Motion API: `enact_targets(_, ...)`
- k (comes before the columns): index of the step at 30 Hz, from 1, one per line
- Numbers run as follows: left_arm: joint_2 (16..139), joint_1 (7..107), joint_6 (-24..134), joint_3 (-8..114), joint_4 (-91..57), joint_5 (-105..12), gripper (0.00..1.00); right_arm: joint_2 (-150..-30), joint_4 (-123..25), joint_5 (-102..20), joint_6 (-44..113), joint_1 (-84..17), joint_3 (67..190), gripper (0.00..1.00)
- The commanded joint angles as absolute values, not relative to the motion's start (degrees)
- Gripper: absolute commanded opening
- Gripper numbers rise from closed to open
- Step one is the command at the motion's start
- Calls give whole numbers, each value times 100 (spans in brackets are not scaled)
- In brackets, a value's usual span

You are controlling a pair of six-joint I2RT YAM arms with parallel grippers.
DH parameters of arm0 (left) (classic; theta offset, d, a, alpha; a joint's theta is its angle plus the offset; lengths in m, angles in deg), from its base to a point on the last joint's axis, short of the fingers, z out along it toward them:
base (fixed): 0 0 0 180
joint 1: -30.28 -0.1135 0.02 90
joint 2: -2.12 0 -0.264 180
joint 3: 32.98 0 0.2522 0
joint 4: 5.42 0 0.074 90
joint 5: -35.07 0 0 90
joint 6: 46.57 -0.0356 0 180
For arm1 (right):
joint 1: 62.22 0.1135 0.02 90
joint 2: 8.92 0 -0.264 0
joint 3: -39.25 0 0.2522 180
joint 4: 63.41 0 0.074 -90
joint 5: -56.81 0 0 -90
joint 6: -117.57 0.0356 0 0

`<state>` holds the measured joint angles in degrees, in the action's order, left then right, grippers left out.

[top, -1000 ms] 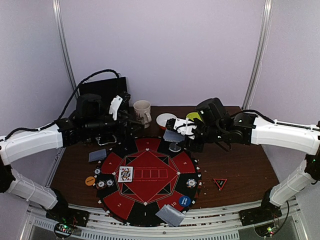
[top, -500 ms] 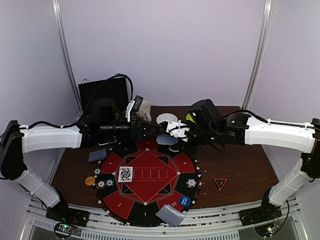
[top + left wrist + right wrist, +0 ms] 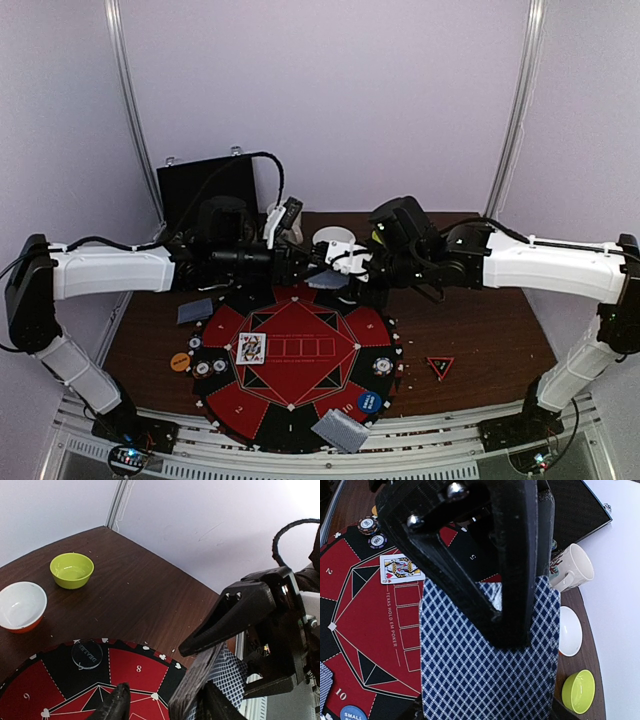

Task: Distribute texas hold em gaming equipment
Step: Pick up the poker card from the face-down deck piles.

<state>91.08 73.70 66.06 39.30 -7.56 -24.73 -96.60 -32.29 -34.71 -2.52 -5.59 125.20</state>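
Observation:
My right gripper (image 3: 335, 275) is shut on a deck of blue diamond-backed playing cards (image 3: 485, 665), held in the air over the far side of the round mat (image 3: 290, 405). My left gripper (image 3: 165, 702) has come in from the left and stands open astride the deck's edge (image 3: 192, 680). One finger (image 3: 215, 705) lies against the top card's back and the other (image 3: 116, 706) is apart from the deck. On the mat lie a face-up queen (image 3: 251, 348), striped chips (image 3: 210, 367), a blue disc (image 3: 369, 402) and a clear dealer disc (image 3: 86, 655). An orange disc (image 3: 180, 362) and a triangle marker (image 3: 440, 367) rest on the table.
A white bowl (image 3: 20, 605), a green bowl (image 3: 72, 570) and a mug (image 3: 572, 567) stand behind the mat. A black case (image 3: 200, 185) leans at the back left. Face-down cards lie at the mat's left (image 3: 195, 311) and near edge (image 3: 340, 432).
My left arm has reached rightward from beside the mug to the deck. The right gripper has shifted the deck slightly left. The left jaws opened wide, then narrowed around the deck's edge.

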Motion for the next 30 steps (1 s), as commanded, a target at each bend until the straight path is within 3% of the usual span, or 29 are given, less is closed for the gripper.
enact_targets(1, 8837, 7362, 6345, 3980, -922, -2701, 49, -9640, -3322, -3401, -279, -525, 12662, 56)
enact_targets(5, 8701, 7365, 6259, 3933, -1045, -2819, 45, -9609, -3317, -3354, -284, -522, 12615, 56)
enact_targets(14, 8593, 7363, 6217, 3989, -1232, -2338, 54, -9554, -3322, -3319, -293, -525, 12562, 56)
enact_targets(15, 8582, 7366, 6227, 3985, -1246, -2262, 50, -9550, -3322, -3322, -300, -525, 12549, 56)
enact_targets(18, 8586, 7361, 6229, 3992, -1335, -2155, 24, -9543, -3322, -3310, -309, -523, 12530, 56)
enact_targets(21, 8579, 7361, 6194, 3979, -1371, -2138, 13, -9526, -3360, -3303, -320, -526, 12491, 56)
enact_targets(24, 8527, 7362, 6176, 3975, -1387, -2065, 13, -9515, -3345, -3282, -320, -523, 12483, 56)
enact_targets(27, 8413, 7361, 6097, 3937, -1425, -2154, 26, -9491, -3352, -3245, -326, -524, 12456, 56)
enact_targets(30, 8375, 7366, 6034, 3922, -1492, -2257, 30, -9469, -3365, -3240, -345, -524, 12417, 56)
